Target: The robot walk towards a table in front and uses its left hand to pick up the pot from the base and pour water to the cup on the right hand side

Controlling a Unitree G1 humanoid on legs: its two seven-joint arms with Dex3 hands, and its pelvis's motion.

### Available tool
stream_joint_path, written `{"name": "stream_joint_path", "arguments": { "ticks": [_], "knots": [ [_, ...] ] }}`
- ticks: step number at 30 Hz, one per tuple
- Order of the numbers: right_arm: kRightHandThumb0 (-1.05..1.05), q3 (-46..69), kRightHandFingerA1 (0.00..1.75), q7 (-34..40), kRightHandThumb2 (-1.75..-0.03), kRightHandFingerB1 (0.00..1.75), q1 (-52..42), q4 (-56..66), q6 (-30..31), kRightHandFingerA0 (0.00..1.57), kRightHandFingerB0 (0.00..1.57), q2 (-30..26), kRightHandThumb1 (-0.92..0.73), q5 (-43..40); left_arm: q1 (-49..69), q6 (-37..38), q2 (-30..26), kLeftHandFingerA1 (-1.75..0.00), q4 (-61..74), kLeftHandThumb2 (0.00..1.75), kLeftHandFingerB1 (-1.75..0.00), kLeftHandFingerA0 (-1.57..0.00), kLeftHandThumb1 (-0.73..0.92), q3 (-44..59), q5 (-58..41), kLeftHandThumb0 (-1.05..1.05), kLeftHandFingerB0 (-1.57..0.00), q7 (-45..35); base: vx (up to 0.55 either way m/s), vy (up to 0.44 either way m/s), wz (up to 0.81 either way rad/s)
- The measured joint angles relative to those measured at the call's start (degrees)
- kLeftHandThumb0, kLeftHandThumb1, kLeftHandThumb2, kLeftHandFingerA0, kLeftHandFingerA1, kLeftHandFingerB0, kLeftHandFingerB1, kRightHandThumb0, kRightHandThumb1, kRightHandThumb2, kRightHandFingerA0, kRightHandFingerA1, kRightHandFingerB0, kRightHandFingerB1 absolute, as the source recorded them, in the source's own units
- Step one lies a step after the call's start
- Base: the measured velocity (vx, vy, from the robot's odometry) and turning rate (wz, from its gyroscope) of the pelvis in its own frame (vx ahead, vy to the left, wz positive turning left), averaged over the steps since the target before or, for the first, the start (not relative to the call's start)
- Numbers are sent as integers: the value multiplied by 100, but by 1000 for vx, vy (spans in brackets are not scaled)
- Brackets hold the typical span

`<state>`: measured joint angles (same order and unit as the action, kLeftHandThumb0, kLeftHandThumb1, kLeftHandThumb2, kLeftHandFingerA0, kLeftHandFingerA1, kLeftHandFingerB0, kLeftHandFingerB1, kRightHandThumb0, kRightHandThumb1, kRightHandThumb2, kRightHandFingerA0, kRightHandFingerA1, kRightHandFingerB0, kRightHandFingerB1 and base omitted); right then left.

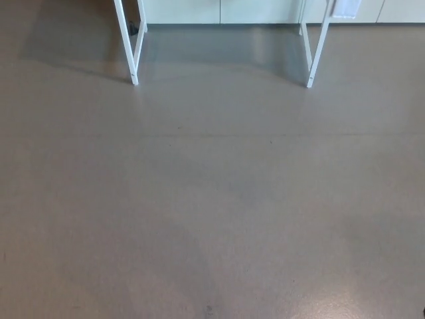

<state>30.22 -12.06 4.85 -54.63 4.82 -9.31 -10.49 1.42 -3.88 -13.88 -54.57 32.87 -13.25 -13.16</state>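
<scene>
Neither robot hand shows; only grey floor (212,212) and white table legs (133,46).

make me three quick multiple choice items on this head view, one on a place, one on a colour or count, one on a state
1. Where do the white table legs stand?
A. along the top of the picture
B. along the bottom
C. in the middle

2. What colour is the floor?
A. green
B. grey-brown
C. red

3. What state are the robot's hands in?
A. left hand holds the pot
B. both rest on the table
C. neither is in view

Answers:
1 A, the two leg frames, the other on the right, stand near the top edge.
2 B, bare grey-brown floor fills most of the picture.
3 C, no hand, pot or cup shows anywhere.
</scene>
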Motion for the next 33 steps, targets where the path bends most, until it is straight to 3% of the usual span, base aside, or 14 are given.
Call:
{"name": "stream_joint_path", "arguments": {
  "ticks": [3, 4, 6, 7, 12, 15, 16, 18, 19, 20, 21, 22, 33],
  "knots": [
    [-32, 406, 40, -169, -59, 57, 97, -12, 85, 33, 45, 36, -63, -309, -89, -3, -5, -40, -48, 63, -35, -25, 68, 422, -281, 16, -23, -201, 0, 0, 0],
    [-31, 530, 40, -220, -60, 53, 118, -19, 120, 33, 36, 43, -66, -406, -101, -9, -6, -40, -61, 61, -35, -26, 70, 559, -378, 15, -25, -269, 0, 0, 0],
    [-30, 731, 40, -327, -59, 52, 126, -21, 189, 33, 35, 62, -67, -594, -100, -35, -21, -40, -87, 61, -35, -26, 70, 780, -556, 16, -24, -406, 0, 0, 0],
    [-28, 788, 42, -372, -59, 43, 111, -12, 216, 32, 27, 73, -66, -663, -84, -46, -26, -39, -95, 62, -35, -25, 69, 851, -619, 16, -23, -464, 0, 0, 0],
    [-29, 1007, 39, -667, -59, 51, -306, 114, 397, 29, 35, 173, -67, -1054, 316, -61, -39, -40, -131, 62, -34, -29, 67, 1023, -890, 15, -21, -820, 0, 0, 0],
    [-26, 1016, 39, -804, -60, 45, -580, 214, 473, 27, 26, 214, -70, -1217, 559, -61, -39, -40, -136, 61, -34, -29, 66, 1011, -976, 14, -20, -962, 0, 0, 0],
    [-21, 1014, 56, -829, -94, 52, -628, 236, 482, 23, 13, 219, -48, -1243, 601, -61, -39, -39, -136, 61, -33, -27, 67, 1008, -990, 15, -18, -988, 0, 0, 0],
    [-21, 1007, 56, -909, -92, 52, -880, 329, 521, 25, 15, 234, -46, -1319, 840, -59, -38, -39, -136, 61, -32, -27, 67, 983, -1039, 15, -18, -1119, 0, 0, 0],
    [-25, 1000, 41, -917, -58, 41, -984, 371, 541, 36, 31, 241, -64, -1345, 932, -59, -38, -39, -136, 62, -32, -27, 68, 968, -1054, 15, -17, -1176, 0, 0, 0],
    [-19, 995, 55, -918, -91, 51, -1062, 404, 554, 23, 14, 247, -46, -1365, 1000, -58, -38, -41, -140, 61, -34, -30, 66, 956, -1062, 16, -19, -1219, 0, 0, 0],
    [-19, 993, 55, -922, -92, 52, -1143, 420, 571, 23, 15, 252, -46, -1395, 1084, -47, -37, -41, -174, 60, -34, -33, 65, 941, -1069, 16, -20, -1272, 175, -29, -15],
    [-23, 998, 41, -926, -59, 40, -1174, 420, 576, 37, 30, 249, -66, -1418, 1129, -43, -28, -42, -203, 60, -34, -34, 64, 928, -1070, 16, -20, -1304, 135, 1, -19],
    [-23, 920, 41, -910, -59, 40, -1297, 434, 647, 37, 30, 246, -66, -1613, 1156, 177, -94, -42, -447, 60, -34, -34, 64, 858, -1187, 16, -20, -1543, -7, 49, -1]
  ]
}}
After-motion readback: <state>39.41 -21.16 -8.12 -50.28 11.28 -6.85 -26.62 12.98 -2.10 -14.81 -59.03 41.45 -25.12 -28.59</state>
